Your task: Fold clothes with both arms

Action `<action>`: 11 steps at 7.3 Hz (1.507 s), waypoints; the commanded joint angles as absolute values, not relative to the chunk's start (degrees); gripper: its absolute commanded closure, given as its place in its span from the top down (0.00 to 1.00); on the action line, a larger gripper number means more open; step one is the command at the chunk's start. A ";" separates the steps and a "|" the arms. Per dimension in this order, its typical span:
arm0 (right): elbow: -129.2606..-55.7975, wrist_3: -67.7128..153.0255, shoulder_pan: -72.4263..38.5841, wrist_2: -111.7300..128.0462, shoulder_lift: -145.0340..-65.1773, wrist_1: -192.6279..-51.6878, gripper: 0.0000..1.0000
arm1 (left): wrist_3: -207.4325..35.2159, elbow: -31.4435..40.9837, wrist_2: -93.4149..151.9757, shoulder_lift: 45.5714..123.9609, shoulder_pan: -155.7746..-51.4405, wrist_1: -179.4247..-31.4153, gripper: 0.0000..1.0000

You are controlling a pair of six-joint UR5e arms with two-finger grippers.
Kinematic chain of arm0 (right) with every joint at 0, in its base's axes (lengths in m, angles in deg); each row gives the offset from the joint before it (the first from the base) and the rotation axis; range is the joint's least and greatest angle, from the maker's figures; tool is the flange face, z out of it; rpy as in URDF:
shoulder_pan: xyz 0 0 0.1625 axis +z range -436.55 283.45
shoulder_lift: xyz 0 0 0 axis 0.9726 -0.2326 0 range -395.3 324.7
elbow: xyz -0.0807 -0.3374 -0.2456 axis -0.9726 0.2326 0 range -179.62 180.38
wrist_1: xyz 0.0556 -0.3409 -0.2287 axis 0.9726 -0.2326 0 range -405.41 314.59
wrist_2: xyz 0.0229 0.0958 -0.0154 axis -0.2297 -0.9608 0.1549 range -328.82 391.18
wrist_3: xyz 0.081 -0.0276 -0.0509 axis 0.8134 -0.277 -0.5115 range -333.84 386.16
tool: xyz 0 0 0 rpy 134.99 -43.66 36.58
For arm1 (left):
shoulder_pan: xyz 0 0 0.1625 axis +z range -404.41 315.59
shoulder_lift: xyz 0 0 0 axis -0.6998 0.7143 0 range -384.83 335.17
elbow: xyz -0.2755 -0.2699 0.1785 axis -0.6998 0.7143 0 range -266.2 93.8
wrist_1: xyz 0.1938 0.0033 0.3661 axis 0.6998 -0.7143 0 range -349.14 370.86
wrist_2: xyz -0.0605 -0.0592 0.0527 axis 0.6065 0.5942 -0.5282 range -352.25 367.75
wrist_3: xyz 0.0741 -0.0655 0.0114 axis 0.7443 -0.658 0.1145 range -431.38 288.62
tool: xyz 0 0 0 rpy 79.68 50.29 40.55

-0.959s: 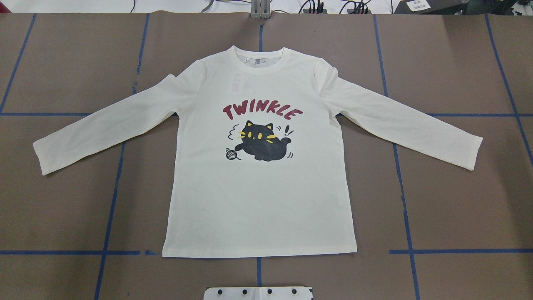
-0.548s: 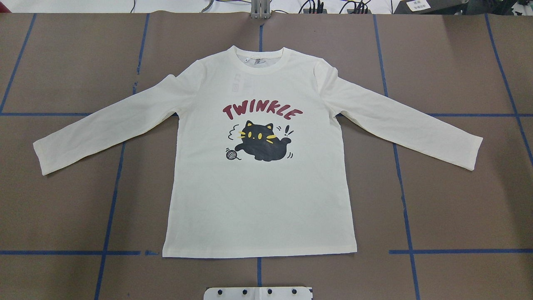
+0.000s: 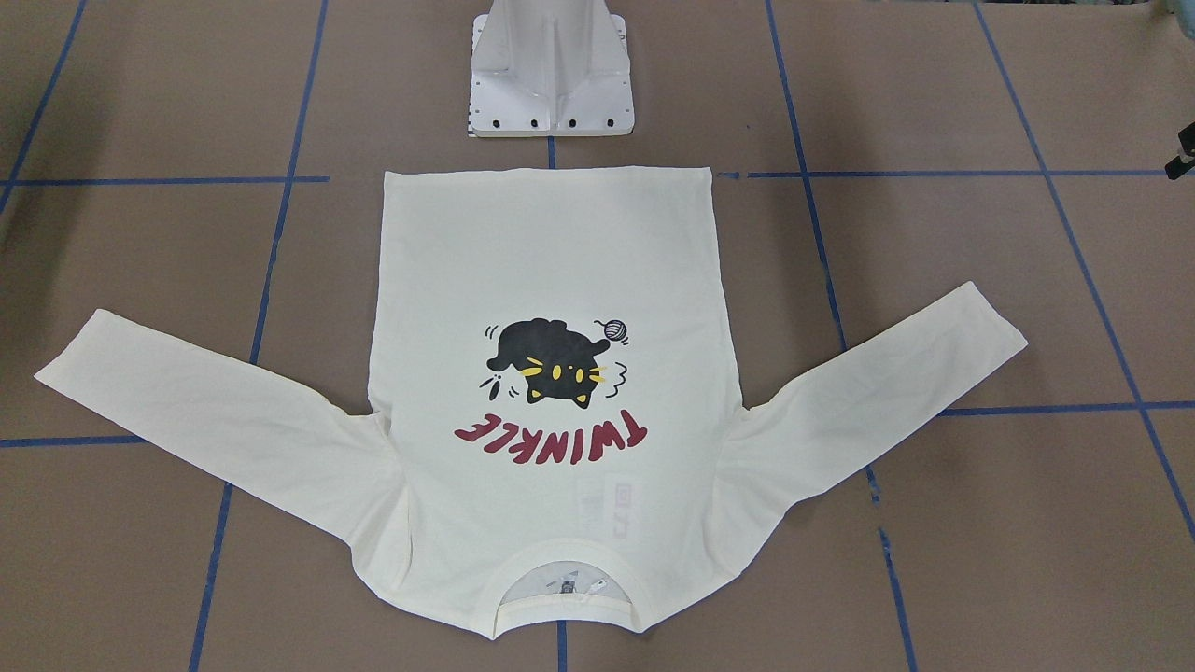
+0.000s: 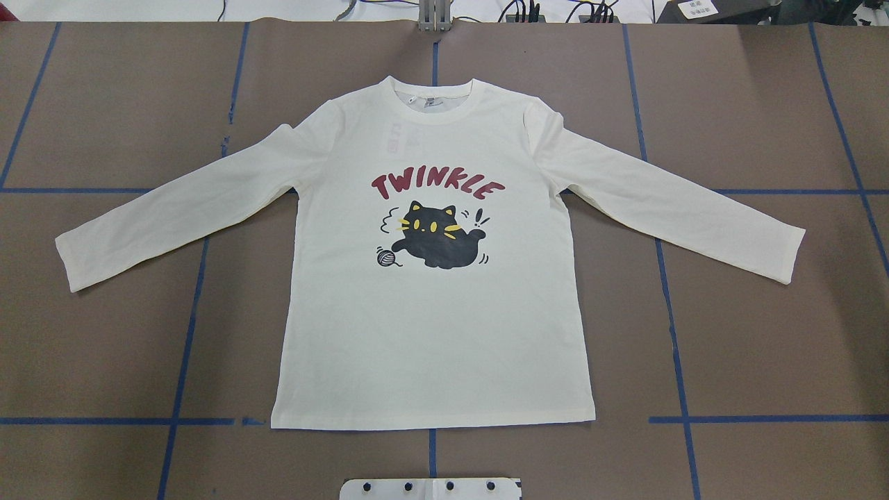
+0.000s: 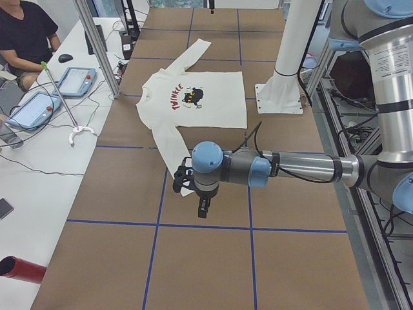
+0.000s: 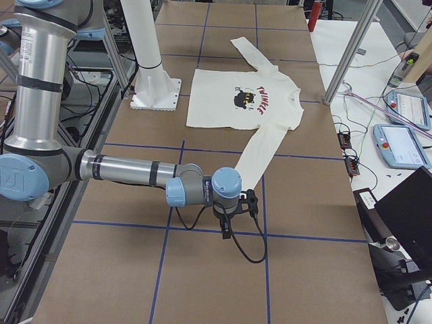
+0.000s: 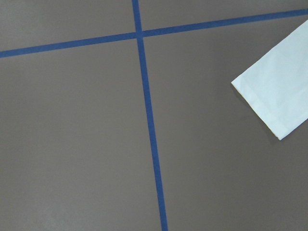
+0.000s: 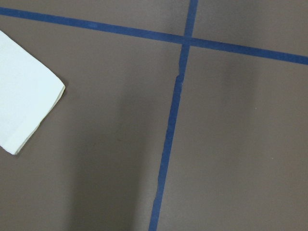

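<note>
The cream-white shirt lies flat, cat print and red "TWINKLE" up, collar away from the robot and both sleeves spread out. It also shows in the front-facing view. My left gripper shows in the exterior left view and at the right edge of the front-facing view, pointing down above the table just past the left cuff. My right gripper shows in the exterior right view and at the top edge of the exterior left view, pointing down just past the right cuff. I cannot tell whether either is open or shut. No fingers show in the wrist views.
The white pedestal base stands just behind the shirt's hem. Blue tape lines cross the brown table cover. A side bench with tablets and a seated operator lies beyond the far edge, with a metal post there.
</note>
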State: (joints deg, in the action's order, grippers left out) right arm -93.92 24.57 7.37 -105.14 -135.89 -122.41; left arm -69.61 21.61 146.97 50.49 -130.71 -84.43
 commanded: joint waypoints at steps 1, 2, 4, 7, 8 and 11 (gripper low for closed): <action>-92.09 26.06 2.58 -105.14 -135.59 -116.36 1.00 | -69.79 21.82 147.67 50.41 -130.72 -91.05 1.00; -89.91 29.55 1.77 -105.31 -133.23 -115.12 1.00 | -69.01 21.12 147.58 50.41 -130.72 -92.05 1.00; -87.09 40.17 -1.66 -105.49 -127.87 -114.85 0.99 | -69.18 21.20 147.67 50.41 -130.72 -93.20 1.00; -81.30 59.41 -7.01 -104.79 -125.13 -97.86 0.92 | -69.18 21.03 147.58 50.23 -130.72 -95.22 1.00; -81.10 63.73 -9.03 -103.39 -124.25 -96.49 0.87 | -69.18 20.94 147.58 50.14 -130.72 -95.22 1.00; -77.33 63.95 -11.34 -101.80 -121.96 -96.56 0.81 | -69.09 20.85 147.58 50.14 -130.72 -95.31 1.00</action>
State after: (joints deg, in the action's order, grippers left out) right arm -79.10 63.64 -10.82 -102.09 -122.94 -96.81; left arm -69.13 20.89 147.58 50.15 -130.72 -95.26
